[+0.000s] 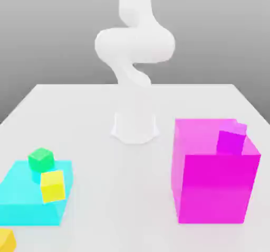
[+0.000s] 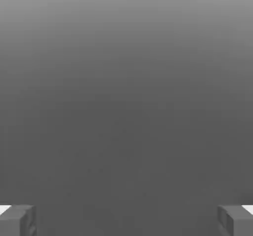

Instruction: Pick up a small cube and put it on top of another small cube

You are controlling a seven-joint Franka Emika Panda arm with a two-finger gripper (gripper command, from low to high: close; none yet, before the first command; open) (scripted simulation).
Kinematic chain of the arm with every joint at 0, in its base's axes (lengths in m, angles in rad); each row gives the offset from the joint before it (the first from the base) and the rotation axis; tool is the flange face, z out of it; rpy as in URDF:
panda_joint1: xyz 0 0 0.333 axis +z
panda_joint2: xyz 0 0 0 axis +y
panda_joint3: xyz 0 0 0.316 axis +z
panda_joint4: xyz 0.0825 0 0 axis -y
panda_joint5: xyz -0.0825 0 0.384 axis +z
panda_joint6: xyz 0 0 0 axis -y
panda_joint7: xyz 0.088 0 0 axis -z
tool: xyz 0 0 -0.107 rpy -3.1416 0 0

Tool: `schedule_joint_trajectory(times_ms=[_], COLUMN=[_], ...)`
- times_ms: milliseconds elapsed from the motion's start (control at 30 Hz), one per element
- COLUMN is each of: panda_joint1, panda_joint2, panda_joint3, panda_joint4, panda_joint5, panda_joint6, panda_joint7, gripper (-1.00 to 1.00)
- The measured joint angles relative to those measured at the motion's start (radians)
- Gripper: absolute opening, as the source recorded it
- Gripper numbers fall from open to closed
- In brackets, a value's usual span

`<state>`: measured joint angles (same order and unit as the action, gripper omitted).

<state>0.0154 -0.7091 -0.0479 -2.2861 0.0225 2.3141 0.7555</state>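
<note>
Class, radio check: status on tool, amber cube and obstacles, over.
Tool open, empty. Amber cube unstacked, at the exterior view's left edge, partly out of frame. Cyan block close by, possible obstacle.

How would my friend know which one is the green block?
Find the flat blue box on the exterior view's left side of the white table. Two small blocks show at that box, and yours is the one farther from the viewer. It is green, while the nearer one is yellow.
</note>
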Motion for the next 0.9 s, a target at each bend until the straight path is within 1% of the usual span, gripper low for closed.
schedule_joint_trajectory(times_ms=[300, 467, 700, 900], panda_joint1=[0.040, 0.036, -0.030, -0.091], panda_joint2=[0.330, 0.513, 0.767, 0.972], panda_joint3=[-0.169, -0.239, -0.284, -0.297], panda_joint4=[0.050, 0.079, 0.118, 0.148], panda_joint5=[0.110, 0.188, 0.284, 0.316], panda_joint6=[0.053, 0.079, 0.117, 0.160], panda_joint7=[-0.182, -0.295, -0.443, -0.536], gripper=[0.00, 0.00, 0.00, 0.00])
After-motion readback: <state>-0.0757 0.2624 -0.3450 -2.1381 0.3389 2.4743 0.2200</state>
